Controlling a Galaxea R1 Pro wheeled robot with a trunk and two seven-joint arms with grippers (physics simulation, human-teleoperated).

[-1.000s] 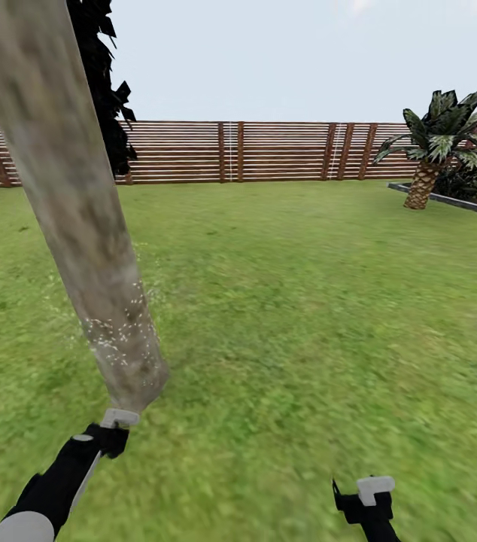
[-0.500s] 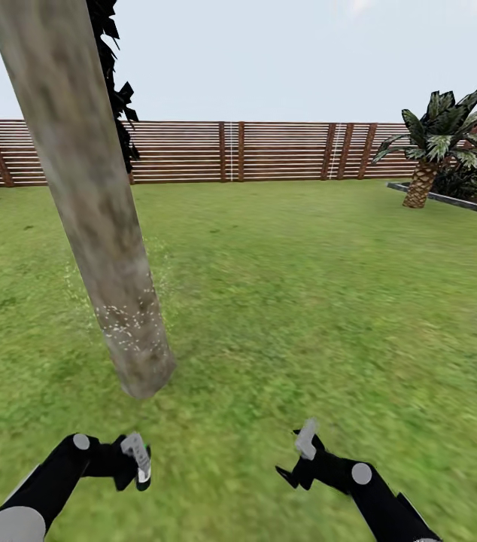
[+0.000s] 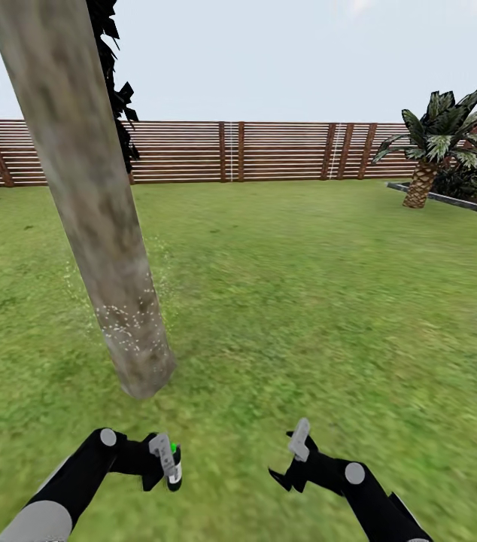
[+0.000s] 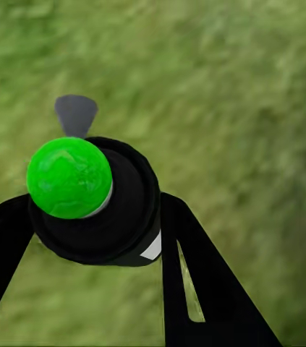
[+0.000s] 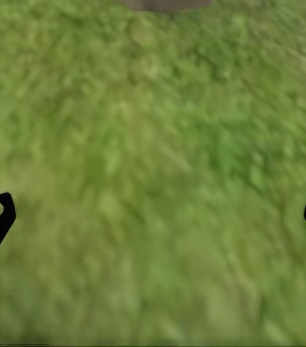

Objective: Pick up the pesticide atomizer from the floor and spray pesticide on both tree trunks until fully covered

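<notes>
Black fingers of the left gripper are clamping the black, green-capped pesticide atomizer low over the grass; the right gripper is hanging spread apart, empty, to the right of the mottled grey-tan tree trunk.

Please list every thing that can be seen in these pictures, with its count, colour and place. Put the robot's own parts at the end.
trunk: one, mottled grey-tan, left of the head view, leaning, white specks near its base.
conifer: one, near-black, behind the trunk.
fence: one, brown slats, across the far edge of the lawn.
palm: one, scaly brown stem with dark green fronds, far right by the fence.
lawn: one, green, covering the ground.
atomizer: one, black with a green top, between the left claw's fingers.
left claw: one, black and grey, low left in the head view, shut on the atomizer.
right claw: one, black and grey, low right, open, holding nothing.
</notes>
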